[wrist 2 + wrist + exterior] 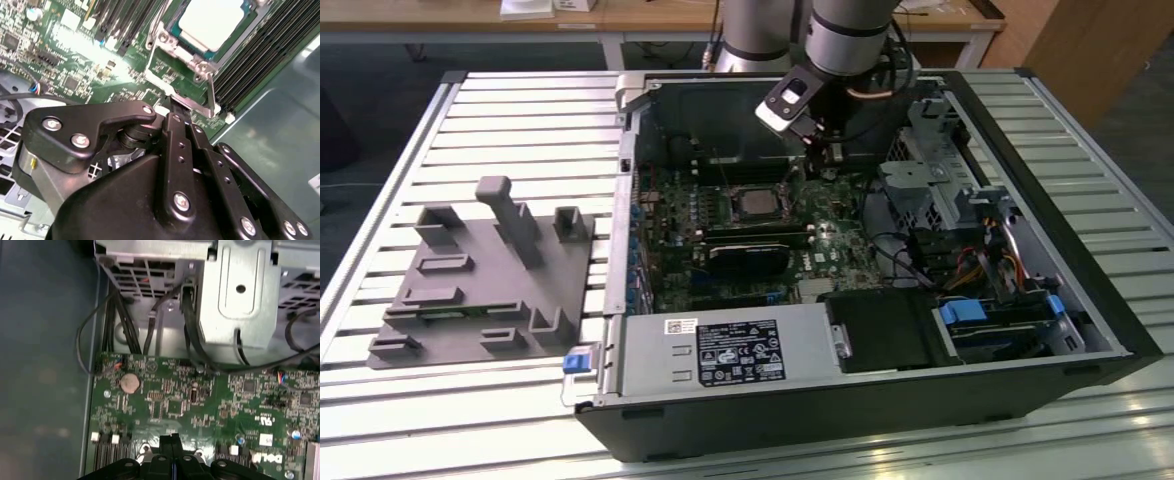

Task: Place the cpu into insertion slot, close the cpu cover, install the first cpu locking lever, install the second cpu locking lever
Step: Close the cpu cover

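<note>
- Gripper is inside the open case, just to the exterior view's right of the slot.
- Its fingers are pressed together, with their tips at the slot's silvery rim.
- Cpu lies flat in the slot, on the green board.

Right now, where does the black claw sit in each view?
Exterior view: black claw inside the open case, to the exterior view's right of the grey square cpu.
Second wrist view: claw close beside the cpu.
First wrist view: claw above the green circuit board.
Shared landmark: the green circuit board, in all three.
</note>
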Action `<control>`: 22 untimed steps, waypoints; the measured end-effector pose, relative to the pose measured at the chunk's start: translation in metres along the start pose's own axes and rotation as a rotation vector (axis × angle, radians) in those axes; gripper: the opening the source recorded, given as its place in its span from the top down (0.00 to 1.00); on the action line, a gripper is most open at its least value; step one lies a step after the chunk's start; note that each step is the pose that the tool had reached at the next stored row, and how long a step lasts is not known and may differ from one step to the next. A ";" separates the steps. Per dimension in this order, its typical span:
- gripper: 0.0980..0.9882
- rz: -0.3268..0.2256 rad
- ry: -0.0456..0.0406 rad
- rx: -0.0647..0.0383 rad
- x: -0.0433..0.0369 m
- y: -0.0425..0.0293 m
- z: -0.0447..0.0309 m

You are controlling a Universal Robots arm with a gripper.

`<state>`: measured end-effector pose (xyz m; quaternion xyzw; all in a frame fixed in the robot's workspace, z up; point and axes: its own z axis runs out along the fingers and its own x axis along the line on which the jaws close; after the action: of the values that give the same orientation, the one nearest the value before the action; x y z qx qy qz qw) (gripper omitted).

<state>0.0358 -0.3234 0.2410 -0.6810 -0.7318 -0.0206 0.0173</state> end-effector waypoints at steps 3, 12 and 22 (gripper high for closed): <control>0.99 0.000 0.0000 0.000 0.0004 -0.0055 0.0000; 0.99 0.000 0.0003 0.000 0.0017 -0.0173 0.0002; 0.99 0.000 -0.0005 0.000 0.0023 -0.0221 0.0047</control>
<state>0.0137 -0.3224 0.2363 -0.6810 -0.7318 -0.0204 0.0172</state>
